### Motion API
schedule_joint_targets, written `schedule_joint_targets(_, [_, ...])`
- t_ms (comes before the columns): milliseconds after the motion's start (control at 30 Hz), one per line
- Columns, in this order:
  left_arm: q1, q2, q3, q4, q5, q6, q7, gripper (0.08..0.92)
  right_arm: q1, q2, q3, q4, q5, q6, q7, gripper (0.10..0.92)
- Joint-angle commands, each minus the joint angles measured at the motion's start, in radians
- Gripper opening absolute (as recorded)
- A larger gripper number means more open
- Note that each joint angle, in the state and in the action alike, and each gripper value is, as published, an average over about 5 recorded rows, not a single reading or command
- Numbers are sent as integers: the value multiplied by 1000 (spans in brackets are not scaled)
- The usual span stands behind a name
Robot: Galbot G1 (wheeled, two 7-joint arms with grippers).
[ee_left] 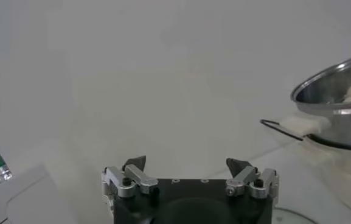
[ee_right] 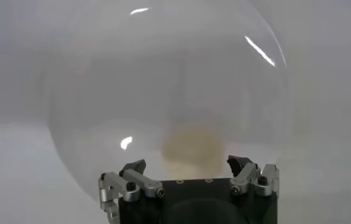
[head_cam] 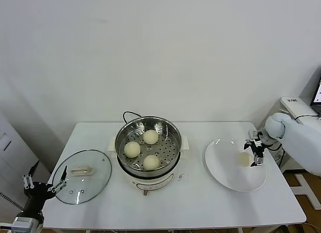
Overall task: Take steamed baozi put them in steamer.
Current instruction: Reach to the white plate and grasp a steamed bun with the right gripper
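Observation:
Three cream-white baozi (head_cam: pixel 132 149) (head_cam: pixel 151 137) (head_cam: pixel 151 162) lie on the perforated tray inside the shiny steel steamer (head_cam: pixel 123 135) at the table's middle. A fourth baozi (head_cam: pixel 244 158) lies on the flat white plate (head_cam: pixel 225 175) at the right; it also shows in the right wrist view (ee_right: pixel 191 148). My right gripper (head_cam: pixel 256 151) is open and hangs just above and beside this bun, its fingertips (ee_right: pixel 135 166) apart on either side of it. My left gripper (head_cam: pixel 45 183) is open and empty, raised at the table's front left corner, and shows in the left wrist view (ee_left: pixel 187 163).
The round glass lid (head_cam: pixel 95 183) with a white handle lies flat left of the steamer. The steamer's white base and black cord (head_cam: pixel 128 114) reach toward the wall. A white cabinet (head_cam: pixel 296 105) stands beyond the table's left edge.

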Motion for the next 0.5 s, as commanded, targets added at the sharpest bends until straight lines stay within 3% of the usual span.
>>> schedule_joint_targets(33, [1,2,-4,3,-2,-2,1,823,-36,34,14,-53,-10,-14,55,823])
schedule_joint_targets(300, [1,7,-6,5,-4,-3,1,823,-51,31,16,-39,-27,-17,78,772])
schedule_joint_targets(500, [0,9,-9,3,-8,-4,1,823,0,15,-8,-4,11,-35,73,618])
